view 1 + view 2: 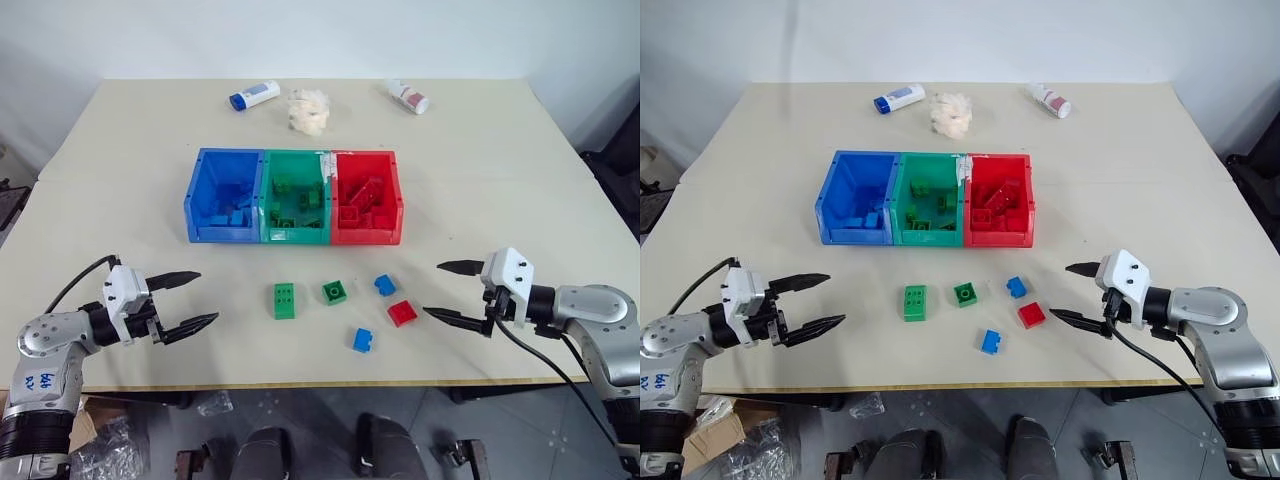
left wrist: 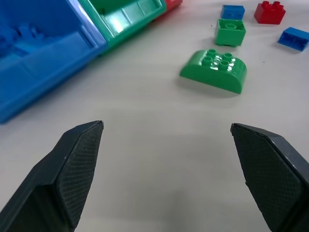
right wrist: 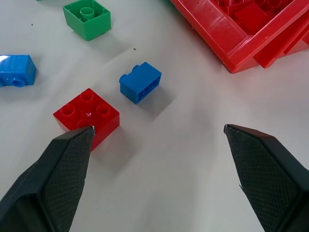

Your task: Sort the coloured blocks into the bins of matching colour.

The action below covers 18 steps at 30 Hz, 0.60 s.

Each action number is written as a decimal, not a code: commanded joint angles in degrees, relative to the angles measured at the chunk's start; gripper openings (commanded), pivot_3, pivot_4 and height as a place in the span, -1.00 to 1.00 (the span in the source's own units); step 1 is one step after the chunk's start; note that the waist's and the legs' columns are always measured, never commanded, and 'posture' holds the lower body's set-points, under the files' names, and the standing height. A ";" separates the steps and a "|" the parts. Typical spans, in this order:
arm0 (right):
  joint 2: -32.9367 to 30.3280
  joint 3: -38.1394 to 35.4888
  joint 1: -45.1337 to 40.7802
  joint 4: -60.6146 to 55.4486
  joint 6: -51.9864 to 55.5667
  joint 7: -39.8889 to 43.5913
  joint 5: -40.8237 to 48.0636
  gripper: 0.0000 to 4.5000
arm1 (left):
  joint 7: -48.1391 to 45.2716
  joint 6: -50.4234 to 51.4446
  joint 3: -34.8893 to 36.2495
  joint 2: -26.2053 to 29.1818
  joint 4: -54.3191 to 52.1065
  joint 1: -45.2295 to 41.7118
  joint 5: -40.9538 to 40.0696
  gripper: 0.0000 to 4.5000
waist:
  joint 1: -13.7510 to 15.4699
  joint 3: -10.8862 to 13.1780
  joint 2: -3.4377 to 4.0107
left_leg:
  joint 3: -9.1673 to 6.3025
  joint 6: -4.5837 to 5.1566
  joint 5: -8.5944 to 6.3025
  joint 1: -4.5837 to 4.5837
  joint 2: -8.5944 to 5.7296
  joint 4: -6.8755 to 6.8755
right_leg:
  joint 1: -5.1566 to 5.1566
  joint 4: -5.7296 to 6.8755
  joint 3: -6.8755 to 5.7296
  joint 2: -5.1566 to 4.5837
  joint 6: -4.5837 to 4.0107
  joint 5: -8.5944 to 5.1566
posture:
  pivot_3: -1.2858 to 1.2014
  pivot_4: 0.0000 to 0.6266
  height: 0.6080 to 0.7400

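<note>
The long green block lies flat, long axis toward the bins.

5 blocks before 3 bins

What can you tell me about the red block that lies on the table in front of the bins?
The red block is a small square brick of glossy plastic with four round studs on top, as the right wrist view shows. It lies flat, studs up, on the table, in front of the red bin and apart from it. A blue block lies close by without touching it. The open right gripper is near, but nothing holds or touches the block.
</note>
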 commanded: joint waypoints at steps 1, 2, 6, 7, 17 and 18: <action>-0.26 -1.45 -0.59 -1.59 -0.83 -0.27 0.78 1.00 | 1.05 2.04 0.23 0.26 -2.40 0.07 -0.49 0.99 | 0.02 0.00 0.00 | 0.00 0.00 0.00 0.00 0.00 0.00 | 0.00 0.00 0.00 0.00 0.00 0.00 | 0.03 -0.52 1.00; 0.17 -1.47 -1.30 -1.56 -0.55 -0.81 0.96 1.00 | 3.04 0.88 0.51 -0.19 -2.84 -0.23 0.75 0.99 | 0.02 0.00 0.00 | 0.00 0.00 0.00 0.00 0.00 0.01 | 0.00 0.00 0.01 0.00 0.00 0.00 | 0.03 -0.52 1.00; 2.62 -0.43 -3.95 -1.83 1.96 -3.43 1.48 1.00 | 4.78 5.78 1.72 -2.32 -5.18 -1.29 -3.52 0.99 | -0.05 0.01 -0.01 | 0.00 0.00 0.00 0.00 0.00 0.10 | 0.00 0.08 0.06 0.00 0.01 0.02 | 0.03 -0.52 1.00; 3.07 -0.06 -3.94 -2.10 2.66 -3.80 1.40 1.00 | 5.39 6.58 1.44 -2.64 -6.20 -1.12 -3.49 0.99 | -0.02 0.01 -0.01 | 0.00 0.00 0.00 0.00 0.00 0.12 | 0.00 0.12 0.06 0.00 0.01 0.02 | 0.03 -0.52 1.00; -1.03 -8.31 11.41 -9.19 7.12 -3.03 3.81 1.00 | 2.28 7.96 -0.79 -2.85 -7.75 1.42 -3.14 0.99 | 1.44 0.01 -0.01 | 0.01 0.03 -0.02 -0.01 -0.04 0.10 | 0.00 0.06 0.06 -0.01 0.01 0.02 | 0.03 -0.52 1.00; -2.04 -10.01 14.09 -10.56 7.73 -2.60 4.31 1.00 | 1.68 7.45 -0.71 -2.69 -7.41 1.74 -2.98 0.99 | 1.60 0.01 -0.01 | 0.01 0.03 -0.03 -0.01 -0.03 0.10 | 0.00 0.05 0.05 0.00 0.01 0.02 | 0.03 -0.52 1.00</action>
